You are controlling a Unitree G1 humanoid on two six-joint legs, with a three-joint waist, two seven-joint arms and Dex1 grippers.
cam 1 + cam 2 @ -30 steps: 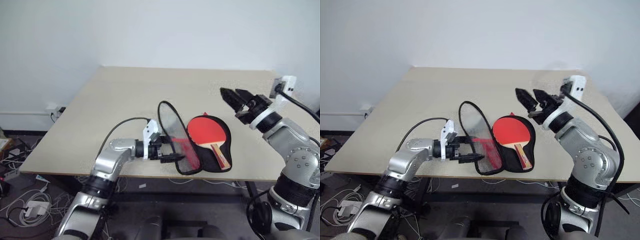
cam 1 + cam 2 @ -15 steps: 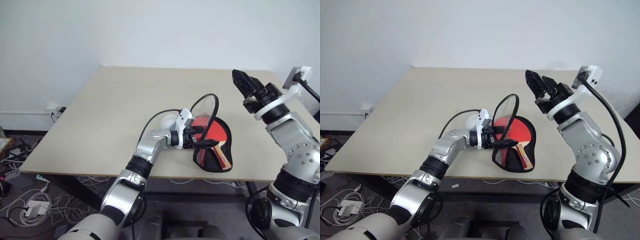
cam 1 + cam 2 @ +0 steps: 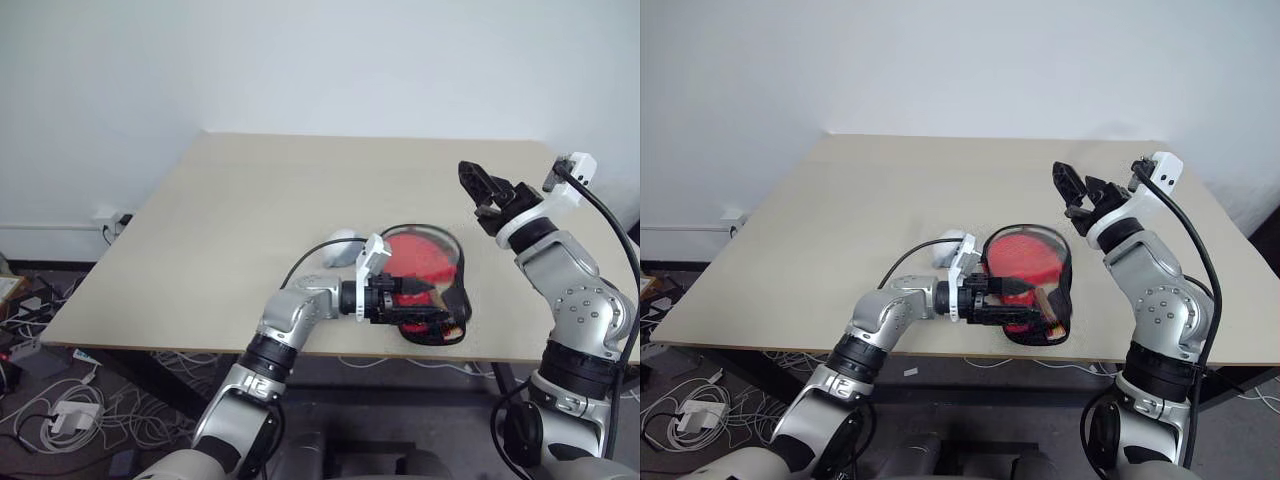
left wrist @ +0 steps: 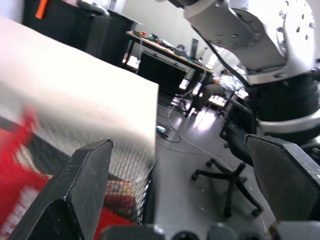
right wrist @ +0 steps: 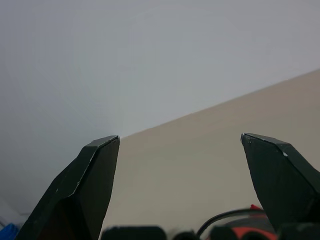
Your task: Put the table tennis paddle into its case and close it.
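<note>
The paddle [image 3: 420, 262] lies inside the case [image 3: 452, 300] near the table's [image 3: 240, 200] near edge, mesh flap folded over it. The left gripper [image 3: 412, 298] rests spread against the flap; the right gripper [image 3: 480, 184] hovers spread, empty, above. Zipping remains.

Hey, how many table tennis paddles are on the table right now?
1. The table tennis paddle lies inside the case near the table's front edge, under the mesh flap. No others visible.
</note>
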